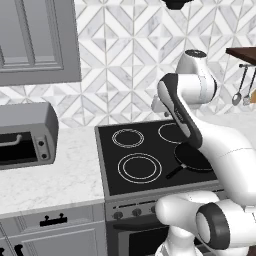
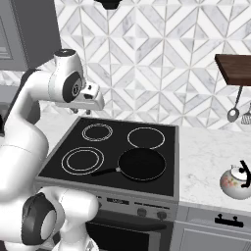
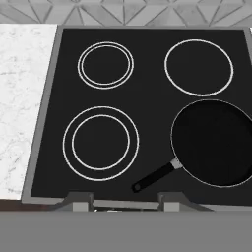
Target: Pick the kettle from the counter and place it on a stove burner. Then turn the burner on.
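Arm hides frying pan (image 1: 192, 156) right half, toaster oven (image 1: 25, 135) cut by edge

no text, labels, brands or numbers can be read anywhere; the glossy black cooktop (image 3: 147, 103) bears only printed white rings, no lettering at all.
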